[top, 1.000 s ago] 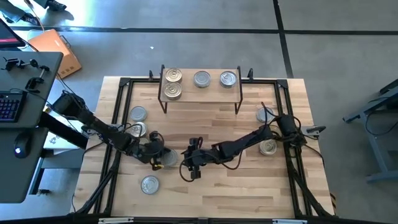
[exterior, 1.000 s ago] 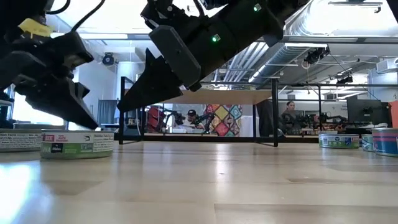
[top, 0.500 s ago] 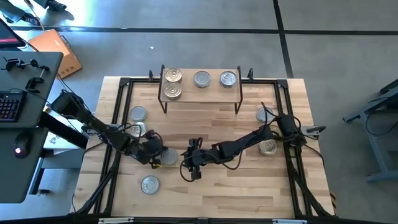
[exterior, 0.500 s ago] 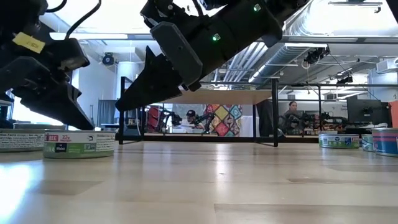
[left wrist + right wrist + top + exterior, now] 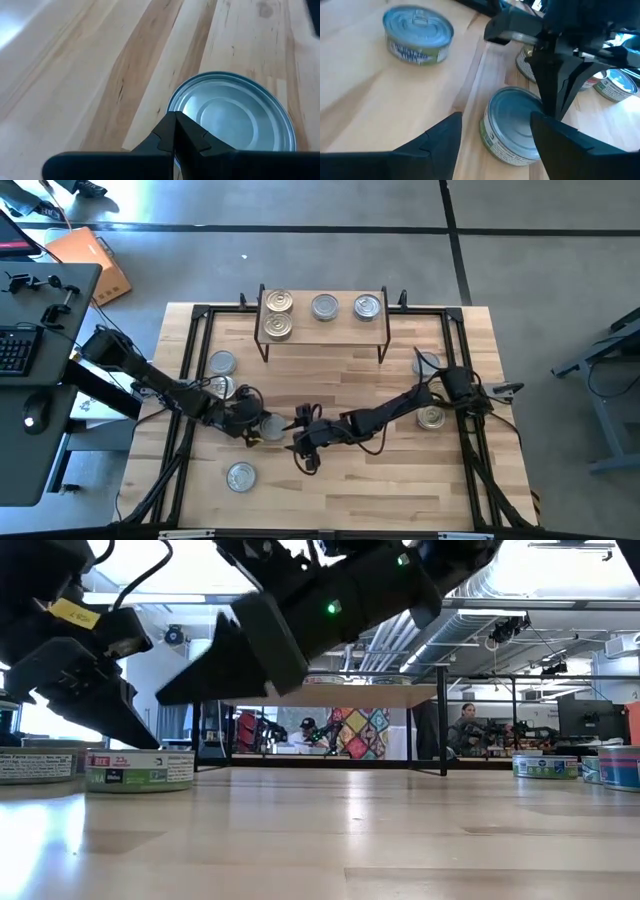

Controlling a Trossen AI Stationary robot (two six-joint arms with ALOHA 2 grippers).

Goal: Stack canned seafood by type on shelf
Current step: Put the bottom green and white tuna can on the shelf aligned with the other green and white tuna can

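Silvery tins [image 5: 278,302] sit four on the shelf [image 5: 322,330] at the bench's far edge, seen from above, while the left gripper [image 5: 252,427], pinched shut, presses against a green-label tin [image 5: 271,429] mid-bench, probably nudging it. In its wrist view the right gripper [image 5: 495,132] stands spread, straddling that tin's near side, seemingly lining up to grasp it.

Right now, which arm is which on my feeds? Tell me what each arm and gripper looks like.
Both arms are dark, jointed links trailing black cables. The left gripper has wedge-shaped black fingers and a yellow tag on the block above them. The right gripper has broad, flat black fingers; its wrist housing shows a small green light in the low view.
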